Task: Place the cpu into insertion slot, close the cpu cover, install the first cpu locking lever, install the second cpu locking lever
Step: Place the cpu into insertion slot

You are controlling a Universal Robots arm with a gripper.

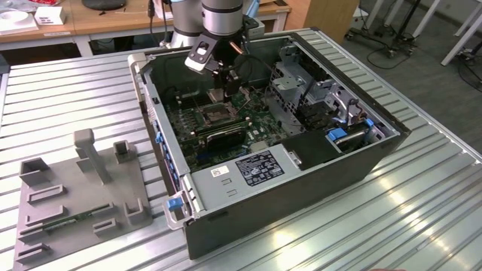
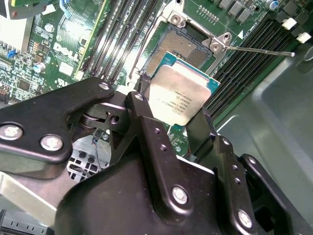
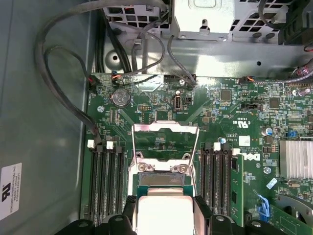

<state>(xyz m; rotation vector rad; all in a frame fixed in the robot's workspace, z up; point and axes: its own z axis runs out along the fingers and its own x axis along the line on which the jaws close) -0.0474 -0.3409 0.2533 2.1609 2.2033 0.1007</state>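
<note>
My gripper (image 2: 172,111) is shut on the cpu (image 2: 182,93), a flat square chip with a pale silver top, with one finger on each of two opposite edges. The cpu (image 3: 164,211) hangs tilted just above the insertion slot (image 2: 188,43), whose contact field lies bare. Beyond the insertion slot (image 3: 161,177) the cpu cover (image 3: 165,127), a thin metal frame with a square window, stands swung open. A thin wire locking lever (image 2: 259,50) sticks out sideways, unlatched. In the exterior view the gripper (image 1: 226,90) reaches down into the computer case over the socket (image 1: 214,116).
The open computer case (image 1: 376,152) lies on a slatted metal table (image 1: 421,214). Memory slots (image 3: 105,181) flank the socket, with cables (image 3: 63,88) and a drive cage (image 1: 290,84) nearby. A grey parts fixture (image 1: 83,192) sits at the exterior view's left.
</note>
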